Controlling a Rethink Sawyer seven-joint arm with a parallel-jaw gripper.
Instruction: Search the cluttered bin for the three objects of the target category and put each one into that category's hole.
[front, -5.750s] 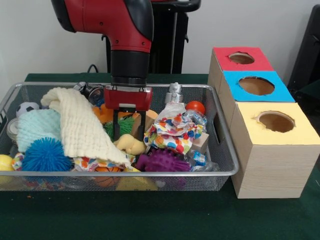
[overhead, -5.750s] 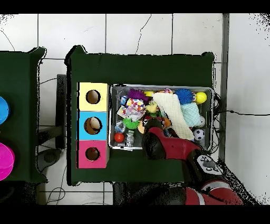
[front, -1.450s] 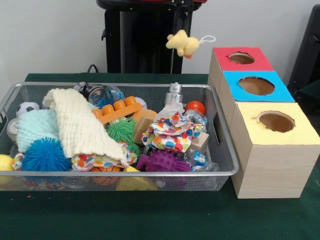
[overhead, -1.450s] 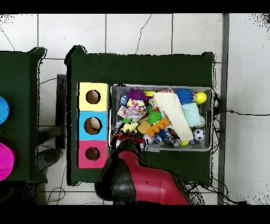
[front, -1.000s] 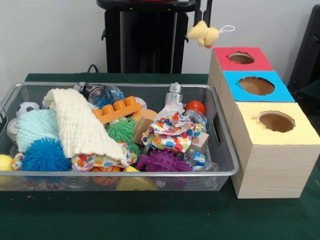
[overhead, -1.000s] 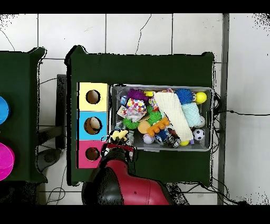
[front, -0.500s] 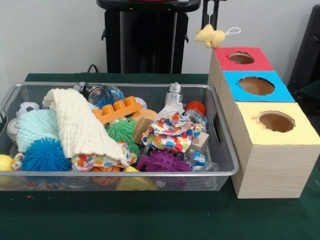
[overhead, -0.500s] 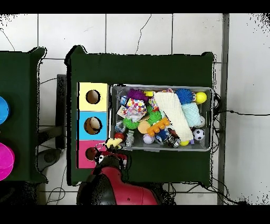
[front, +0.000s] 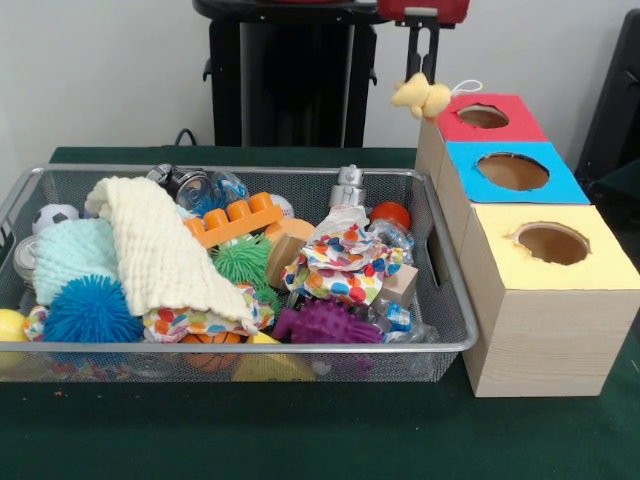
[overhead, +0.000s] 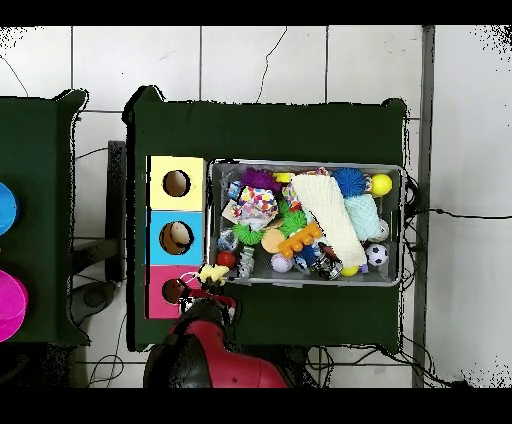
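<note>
Green felt table (front: 330, 440), wire-mesh bin (front: 452, 335), gripper (front: 421, 78) pinching fuzzy yellow duck (front: 422, 96) beside red-topped box (front: 485, 118).

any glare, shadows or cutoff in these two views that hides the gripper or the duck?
Front view: even light, no glare; gripper cut off by the top edge, yellow duck toy clear beside the red box. Overhead view: arm covers the gripper; duck small.

Front view low across table, overhead straight down, both showing bin (front: 440, 262)
</note>
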